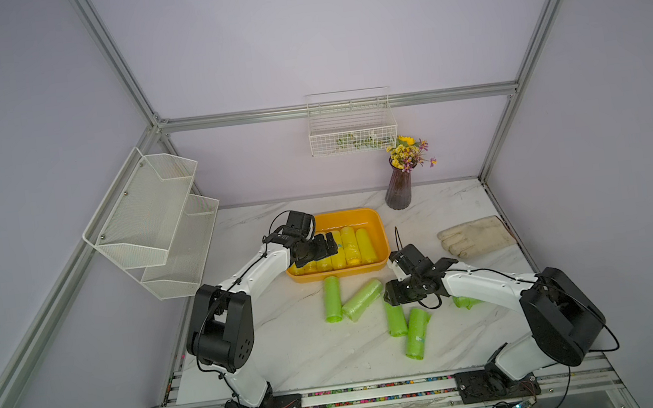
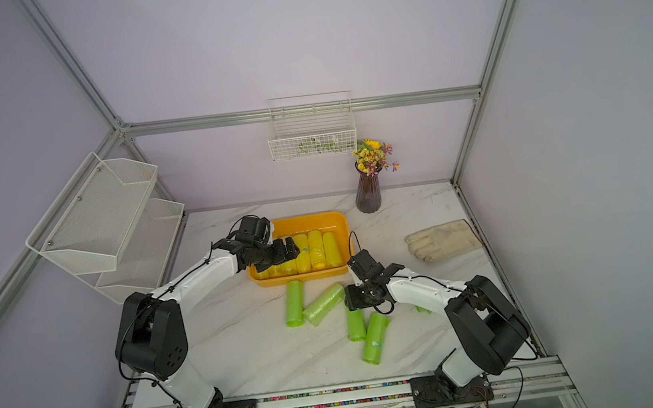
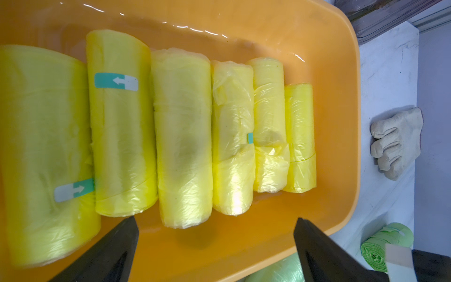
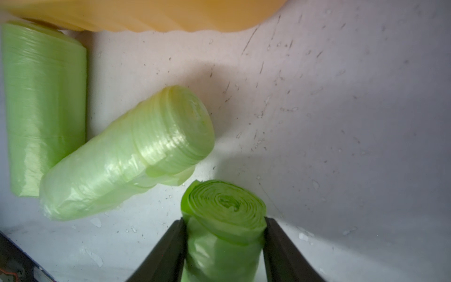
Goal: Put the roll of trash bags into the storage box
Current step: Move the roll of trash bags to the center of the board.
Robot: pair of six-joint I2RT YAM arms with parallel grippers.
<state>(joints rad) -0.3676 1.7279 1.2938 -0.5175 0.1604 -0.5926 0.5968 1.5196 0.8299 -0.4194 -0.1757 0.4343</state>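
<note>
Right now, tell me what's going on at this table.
The right gripper has its jaws closed on a green roll of trash bags lying on the marble table. The left gripper hangs open over the storage box, which holds six yellow rolls side by side. Several more green rolls lie loose in front of the box.

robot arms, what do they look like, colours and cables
The left arm and right arm have white rounded links, bulky black joints and thin black cables alongside. The left gripper and right gripper are black, with two tapering fingers each.
</note>
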